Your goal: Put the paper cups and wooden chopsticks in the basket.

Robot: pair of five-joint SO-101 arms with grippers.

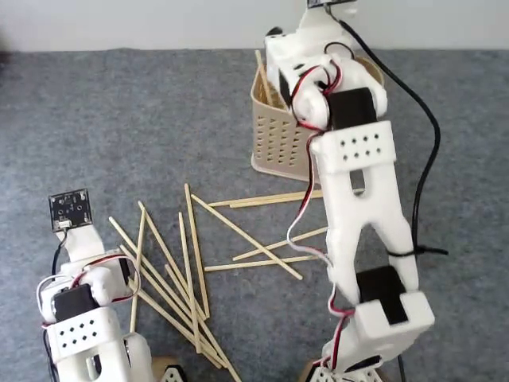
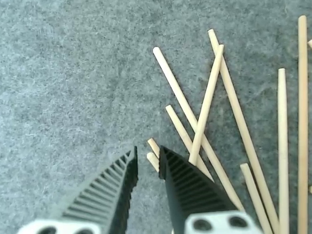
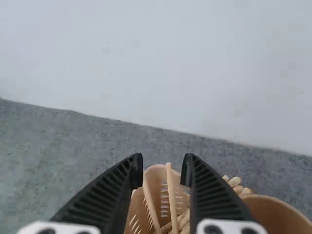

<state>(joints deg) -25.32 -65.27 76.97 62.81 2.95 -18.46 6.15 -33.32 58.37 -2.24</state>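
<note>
Many pale wooden chopsticks [image 1: 246, 237] are lying on the grey tabletop [image 1: 119, 119]; the left claw [image 2: 147, 158] is hovering slightly parted, empty, beside them; the right claw [image 3: 162, 163] is hanging open, empty, over the beige perforated basket [image 1: 278, 139].

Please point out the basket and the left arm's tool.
Beige perforated plastic basket [image 1: 278, 143], high view, on its front wall.
Left arm's black ridged tool [image 2: 147, 153], left wrist view, midway between its fingertips.

left arm [image 1: 83, 334] folded back | left gripper [image 2: 147, 155] jaws slightly apart | right arm [image 1: 358, 159] stretched forward | right gripper [image 3: 162, 163] jaws parted
</note>
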